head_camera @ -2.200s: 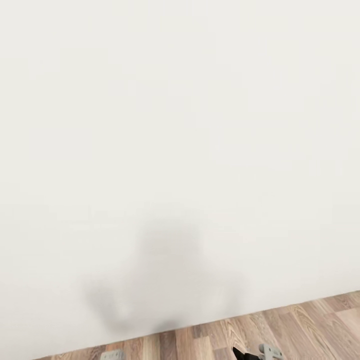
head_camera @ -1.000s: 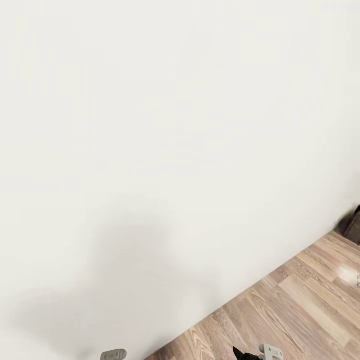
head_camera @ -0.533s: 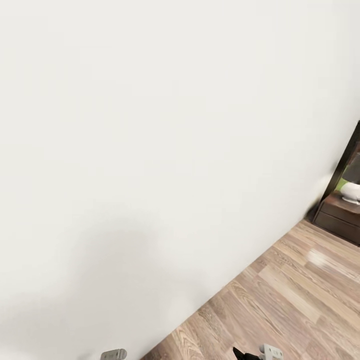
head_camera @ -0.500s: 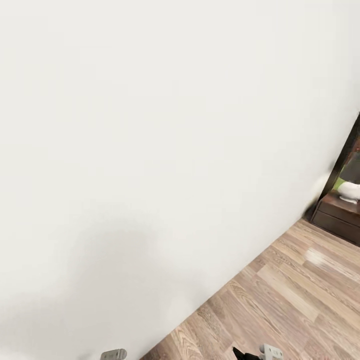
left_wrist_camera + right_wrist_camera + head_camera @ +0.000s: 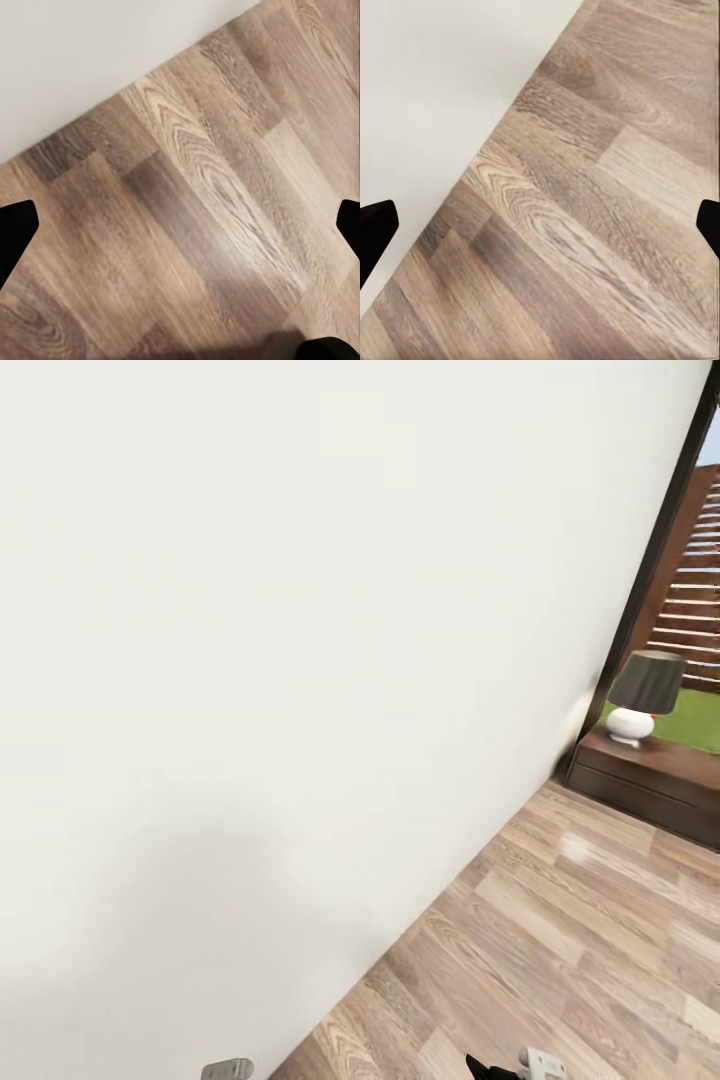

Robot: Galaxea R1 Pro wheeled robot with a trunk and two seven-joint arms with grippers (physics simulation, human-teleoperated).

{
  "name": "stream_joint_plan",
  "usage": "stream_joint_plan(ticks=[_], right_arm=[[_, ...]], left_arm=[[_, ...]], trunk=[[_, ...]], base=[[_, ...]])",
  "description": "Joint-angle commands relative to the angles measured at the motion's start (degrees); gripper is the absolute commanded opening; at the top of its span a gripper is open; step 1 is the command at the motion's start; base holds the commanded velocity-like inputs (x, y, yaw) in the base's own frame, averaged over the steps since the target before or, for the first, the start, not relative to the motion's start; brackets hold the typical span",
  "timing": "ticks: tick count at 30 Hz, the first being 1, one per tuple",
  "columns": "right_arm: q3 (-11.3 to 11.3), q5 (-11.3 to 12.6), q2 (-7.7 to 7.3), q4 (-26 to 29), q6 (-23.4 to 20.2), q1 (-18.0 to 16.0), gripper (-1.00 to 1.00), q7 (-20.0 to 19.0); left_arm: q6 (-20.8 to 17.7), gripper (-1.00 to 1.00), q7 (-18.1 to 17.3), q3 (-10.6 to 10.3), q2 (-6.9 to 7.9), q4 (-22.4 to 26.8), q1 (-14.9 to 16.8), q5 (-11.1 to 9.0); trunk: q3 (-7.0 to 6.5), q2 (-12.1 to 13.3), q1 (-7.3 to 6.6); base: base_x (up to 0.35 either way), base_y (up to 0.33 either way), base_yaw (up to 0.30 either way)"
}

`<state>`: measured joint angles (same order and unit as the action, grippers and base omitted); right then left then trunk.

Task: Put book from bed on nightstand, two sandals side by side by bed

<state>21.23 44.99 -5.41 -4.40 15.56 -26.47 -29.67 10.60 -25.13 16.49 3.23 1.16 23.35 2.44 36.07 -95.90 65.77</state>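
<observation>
My left gripper [image 5: 180,225] stood wide open, its two dark fingertips [image 5: 15,232] at opposite edges of the left wrist view with nothing but bare plank floor [image 5: 195,210] between them; it held nothing and touched nothing. My right gripper [image 5: 540,225] was spread just as far, dark fingertips [image 5: 373,229] at either edge of its own view, empty, hanging over the same wood where the boards met the white wall [image 5: 442,82].

The head view gave me what neither wrist camera did. Most of it was that wall [image 5: 280,610], running away at a slant, with the floor [image 5: 560,940] widening to the right. At the far right stood the dark frame of the bedroom's tall window [image 5: 655,550], with brown slats and a strip of green beyond the glass. In front of it sat a low dark brown cabinet [image 5: 650,780] bearing a lamp [image 5: 643,695] with a white base and a dark shade. The cabinet was cut off by the edge of the picture, so I could not tell whether it was the nightstand or the long bench-like piece.

Of my arms, the head view caught only small grey and black bits at its bottom edge, too little to judge anything from.
</observation>
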Motion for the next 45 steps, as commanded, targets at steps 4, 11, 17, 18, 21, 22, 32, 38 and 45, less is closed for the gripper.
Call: stream_joint_plan(ticks=[4, 11, 17, 18, 21, 22, 32, 38, 45], right_arm=[[0.48, 0.54, 0.03, -0.26, 0.26, -0.12, 1.0, -0.4], [0.48, 0.54, 0.03, -0.26, 0.26, -0.13, 1.0, -0.39], [0.48, 0.54, 0.04, -0.26, 0.26, -0.13, 1.0, -0.39], [0.48, 0.54, 0.02, -0.26, 0.26, -0.15, 1.0, -0.39], [0.48, 0.54, -0.01, -0.26, 0.26, -0.16, 1.0, -0.39], [0.48, 0.54, 0.01, -0.26, 0.26, -0.13, 1.0, -0.39], [0.48, 0.54, 0.03, -0.26, 0.26, -0.13, 1.0, -0.41], [0.48, 0.54, 0.01, -0.26, 0.26, -0.11, 1.0, -0.4], [0.48, 0.54, 0.04, -0.26, 0.26, -0.14, 1.0, -0.39]], left_arm=[[0.19, 1.0, -0.18, 0.3, 0.02, -0.09, 0.03, 0.25], [0.18, 1.0, -0.18, 0.3, 0.02, -0.08, 0.03, 0.26], [0.2, 1.0, -0.18, 0.3, 0.02, -0.07, 0.03, 0.28], [0.2, 1.0, -0.18, 0.3, 0.02, -0.05, 0.02, 0.24], [0.21, 1.0, -0.18, 0.3, 0.02, -0.07, 0.03, 0.27], [0.19, 1.0, -0.18, 0.3, 0.02, -0.07, 0.03, 0.28], [0.19, 1.0, -0.18, 0.3, 0.02, -0.09, 0.03, 0.29], [0.17, 1.0, -0.18, 0.3, 0.01, -0.09, 0.03, 0.28], [0.15, 1.0, -0.18, 0.29, 0.0, -0.1, 0.03, 0.27]], trunk=[[0.06, -0.03, 0.0], [0.06, -0.03, 0.0], [0.06, -0.03, 0.0], [0.06, -0.03, 0.0], [0.06, -0.03, 0.0], [0.06, -0.03, 0.0], [0.06, -0.03, 0.0], [0.06, -0.03, 0.0], [0.06, -0.03, 0.0]], base=[[0.0, 0.0, -0.283], [0.0, 0.0, -0.283], [0.0, 0.0, -0.283], [0.0, 0.0, -0.283], [0.0, 0.0, -0.283], [0.0, 0.0, -0.283], [0.0, 0.0, -0.283], [0.0, 0.0, -0.283], [0.0, 0.0, -0.283]])
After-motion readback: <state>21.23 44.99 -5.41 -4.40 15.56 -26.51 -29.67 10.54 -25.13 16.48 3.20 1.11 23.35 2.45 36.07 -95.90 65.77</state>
